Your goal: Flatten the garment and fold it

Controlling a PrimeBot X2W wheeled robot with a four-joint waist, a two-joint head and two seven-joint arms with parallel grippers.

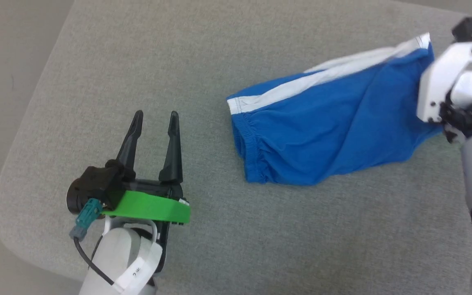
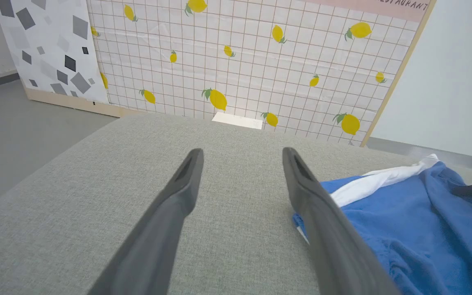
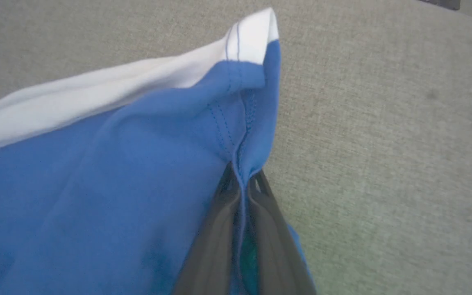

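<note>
Late stage: right end effector (image 3: 242,182) clamped on a hem seam of the garment (image 1: 326,135), holding that corner raised. The rest trails from it toward the left end effector (image 1: 156,114), which hovers empty, fingers apart, with the waistband off to its right, not touching. Fabric lies mostly smooth on the surface (image 1: 219,61). Flattening complete; garment already folded in half.
</note>
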